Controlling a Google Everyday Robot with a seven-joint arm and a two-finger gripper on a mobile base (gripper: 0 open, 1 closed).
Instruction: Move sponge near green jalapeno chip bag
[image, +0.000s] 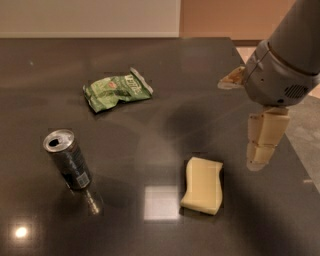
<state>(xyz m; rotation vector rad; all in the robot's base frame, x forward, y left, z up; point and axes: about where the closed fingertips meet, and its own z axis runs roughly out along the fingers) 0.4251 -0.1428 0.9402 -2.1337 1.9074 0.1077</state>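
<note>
The pale yellow sponge (202, 184) lies flat on the dark table (150, 65), front and right of centre. The green jalapeno chip bag (116, 90) lies wrinkled at the back left, well apart from the sponge. My gripper (240, 124) hangs above the table's right side, just right of and above the sponge, not touching it. One tan finger (265, 138) points down and the other (230, 78) sticks out to the left of the grey wrist. The gripper is open and holds nothing.
A dark metal drink can (67, 159) stands upright at the front left, its top open. The table's right edge (300, 165) runs just right of the gripper, with lighter floor beyond. A wall runs along the table's back.
</note>
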